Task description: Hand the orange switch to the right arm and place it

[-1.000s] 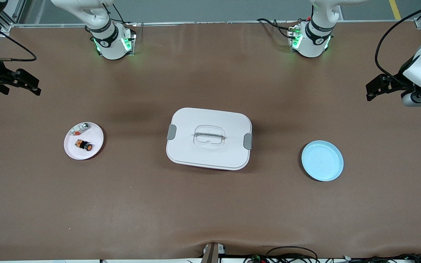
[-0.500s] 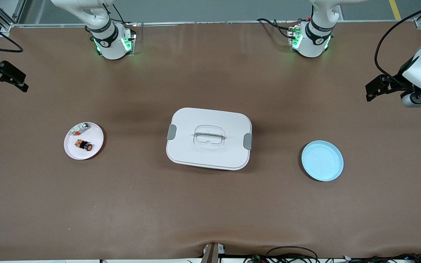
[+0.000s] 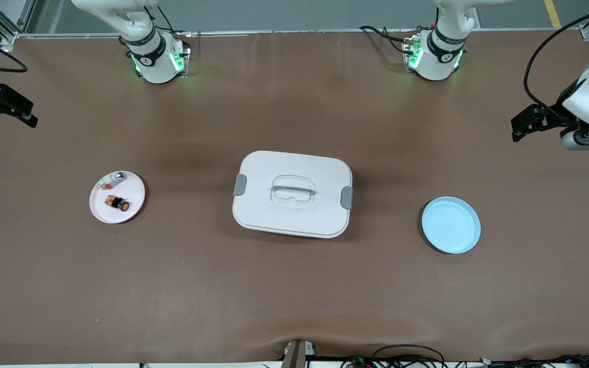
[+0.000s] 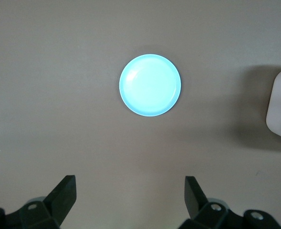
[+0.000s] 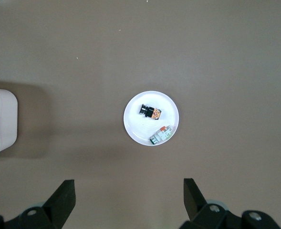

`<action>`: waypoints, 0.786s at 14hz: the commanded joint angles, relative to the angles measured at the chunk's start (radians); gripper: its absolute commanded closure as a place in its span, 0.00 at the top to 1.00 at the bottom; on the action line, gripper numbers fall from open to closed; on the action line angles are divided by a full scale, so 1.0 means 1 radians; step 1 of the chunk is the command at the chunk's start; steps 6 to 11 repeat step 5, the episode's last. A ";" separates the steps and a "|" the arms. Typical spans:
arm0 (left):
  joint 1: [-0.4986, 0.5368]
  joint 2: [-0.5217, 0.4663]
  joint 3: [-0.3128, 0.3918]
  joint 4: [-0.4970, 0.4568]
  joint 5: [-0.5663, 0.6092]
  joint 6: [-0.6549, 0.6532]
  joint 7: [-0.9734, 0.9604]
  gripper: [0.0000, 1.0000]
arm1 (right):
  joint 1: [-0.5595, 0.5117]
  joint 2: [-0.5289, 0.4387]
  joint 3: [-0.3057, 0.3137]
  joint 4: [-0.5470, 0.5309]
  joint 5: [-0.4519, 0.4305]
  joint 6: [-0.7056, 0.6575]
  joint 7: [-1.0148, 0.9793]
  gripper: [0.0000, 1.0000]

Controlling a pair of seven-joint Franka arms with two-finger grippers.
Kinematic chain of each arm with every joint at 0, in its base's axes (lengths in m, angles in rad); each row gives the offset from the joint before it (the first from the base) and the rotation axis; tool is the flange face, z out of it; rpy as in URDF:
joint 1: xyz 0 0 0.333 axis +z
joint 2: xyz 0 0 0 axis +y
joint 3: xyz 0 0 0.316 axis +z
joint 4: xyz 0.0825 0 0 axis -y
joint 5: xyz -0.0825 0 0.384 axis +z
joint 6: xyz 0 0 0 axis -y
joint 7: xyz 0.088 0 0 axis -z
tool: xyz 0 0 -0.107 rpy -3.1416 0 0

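Orange switch is lying on white plate w/ silver piece. Both grippers, left & right, are hanging released, empty, well apart from plate. Placing looks done; arms waiting.

A lidded box is sitting mid-table. Toward the right arm's end, a plate is carrying the switch and a small flat piece; another plate is lying toward the left arm's end.

White arms on green-lit bases, black fingers, looping black cables, apparently marked wrist bands.
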 commanded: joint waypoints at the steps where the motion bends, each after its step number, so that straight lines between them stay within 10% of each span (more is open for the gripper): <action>1: -0.001 0.002 -0.001 0.013 -0.050 -0.004 0.010 1.00 | -0.007 0.020 -0.005 0.036 0.014 -0.024 -0.009 1.00; 11: 0.000 0.000 0.000 0.013 -0.076 -0.004 0.003 1.00 | -0.012 0.022 -0.006 0.037 0.009 -0.030 -0.008 1.00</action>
